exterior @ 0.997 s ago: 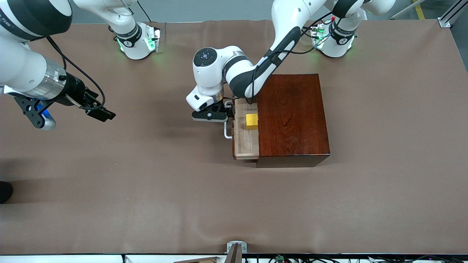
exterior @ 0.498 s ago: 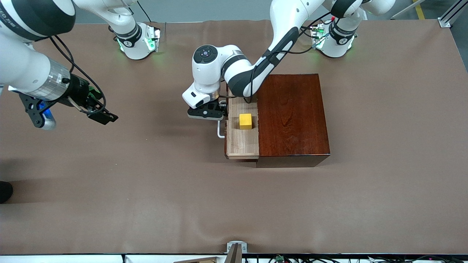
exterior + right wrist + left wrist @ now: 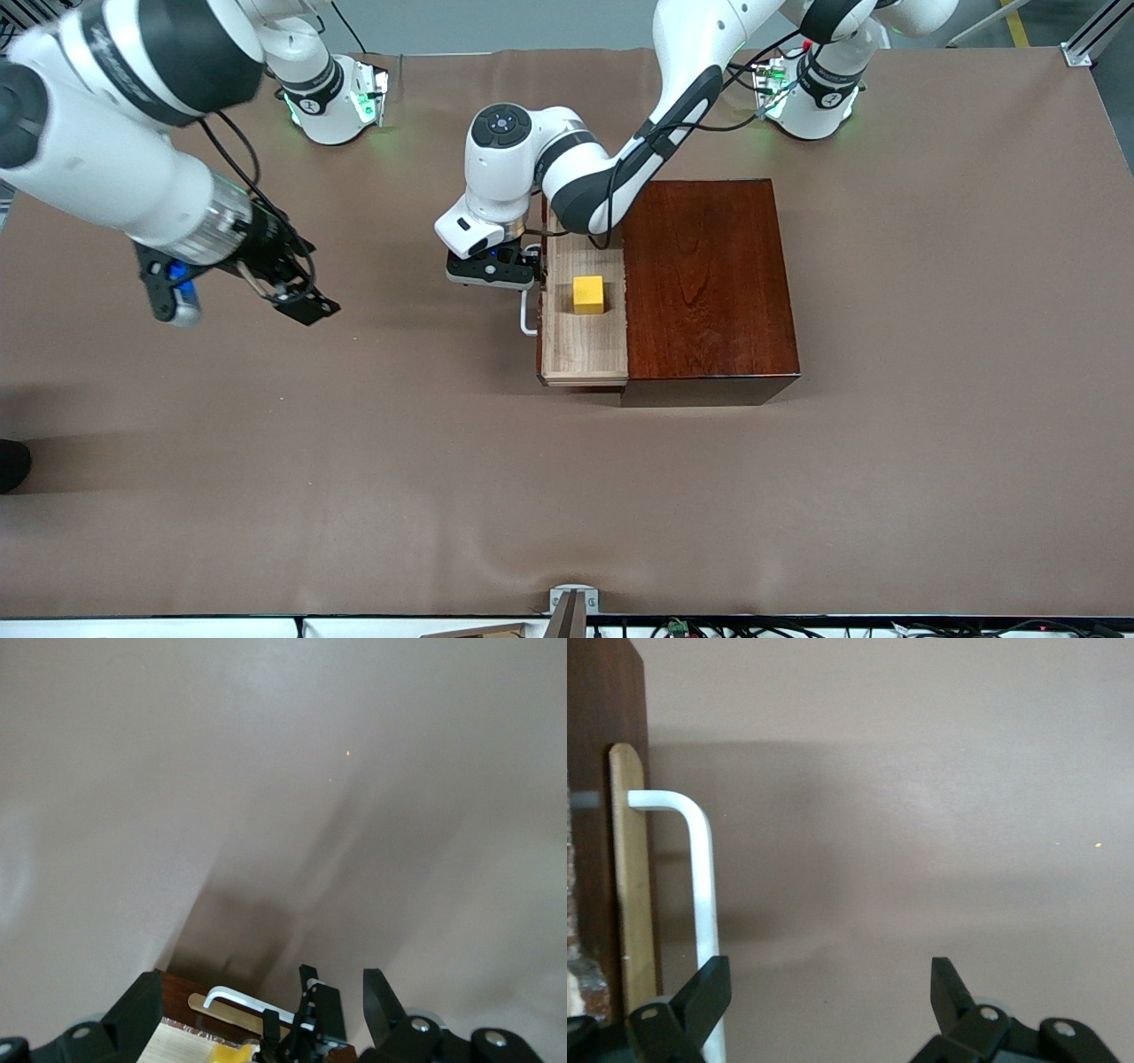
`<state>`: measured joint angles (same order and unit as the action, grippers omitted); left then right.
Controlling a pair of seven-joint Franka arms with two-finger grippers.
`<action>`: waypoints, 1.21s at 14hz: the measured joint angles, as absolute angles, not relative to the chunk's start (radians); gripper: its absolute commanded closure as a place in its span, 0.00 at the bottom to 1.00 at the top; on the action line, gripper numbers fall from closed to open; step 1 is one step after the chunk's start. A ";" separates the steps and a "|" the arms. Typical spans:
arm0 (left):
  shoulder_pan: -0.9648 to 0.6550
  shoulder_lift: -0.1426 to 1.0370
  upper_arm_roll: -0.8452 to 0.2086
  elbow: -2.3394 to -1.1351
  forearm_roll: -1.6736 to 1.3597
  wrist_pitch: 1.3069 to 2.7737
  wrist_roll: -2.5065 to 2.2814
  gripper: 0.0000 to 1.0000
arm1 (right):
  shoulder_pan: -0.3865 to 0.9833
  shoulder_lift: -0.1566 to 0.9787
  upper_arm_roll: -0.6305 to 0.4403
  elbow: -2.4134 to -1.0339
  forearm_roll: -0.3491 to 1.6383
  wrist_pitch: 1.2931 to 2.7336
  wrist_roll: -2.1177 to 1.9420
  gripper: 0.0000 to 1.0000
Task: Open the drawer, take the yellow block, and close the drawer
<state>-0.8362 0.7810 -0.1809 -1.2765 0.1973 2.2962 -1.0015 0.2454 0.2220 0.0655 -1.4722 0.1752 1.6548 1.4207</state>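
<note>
The drawer [image 3: 585,346] stands pulled out of the dark reddish-brown box [image 3: 709,283] toward the right arm's end of the table, its pale inside showing. The yellow block [image 3: 588,294] sits in it. My left gripper [image 3: 493,270] is low beside the white handle [image 3: 528,321]. In the left wrist view this gripper [image 3: 828,992] is open, and the handle [image 3: 700,886] runs past one of its fingers [image 3: 700,1001]. My right gripper [image 3: 301,306] hangs open over bare table toward the right arm's end. Its own view shows the gripper [image 3: 261,1005], the handle [image 3: 235,997] and a bit of the block [image 3: 221,1054].
Brown cloth covers the table [image 3: 443,487]. The two arm bases [image 3: 332,102] [image 3: 811,97] stand along the edge farthest from the front camera. A small metal bracket [image 3: 574,602] sits at the nearest edge, and a dark object [image 3: 12,464] pokes in at the right arm's end.
The drawer has slid farther out toward the right arm's end, the left gripper moving with the handle. The right gripper has swung closer to the drawer.
</note>
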 measured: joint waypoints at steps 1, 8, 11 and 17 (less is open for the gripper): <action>-0.837 0.783 -0.181 -1.276 0.197 2.306 -1.002 0.00 | 0.254 0.236 0.066 -1.468 0.176 1.667 1.450 0.00; -0.822 0.698 -0.153 -1.212 0.117 2.190 -1.004 0.00 | 0.286 0.285 0.062 -1.439 0.207 1.718 1.598 0.00; -0.778 0.563 -0.134 -1.212 0.116 1.968 -0.999 0.00 | 0.282 0.288 0.053 -1.430 0.249 1.718 1.612 0.00; -0.587 0.314 -0.126 -1.395 0.117 1.766 -0.752 0.00 | 0.333 0.347 0.061 -1.370 0.255 1.729 1.755 0.00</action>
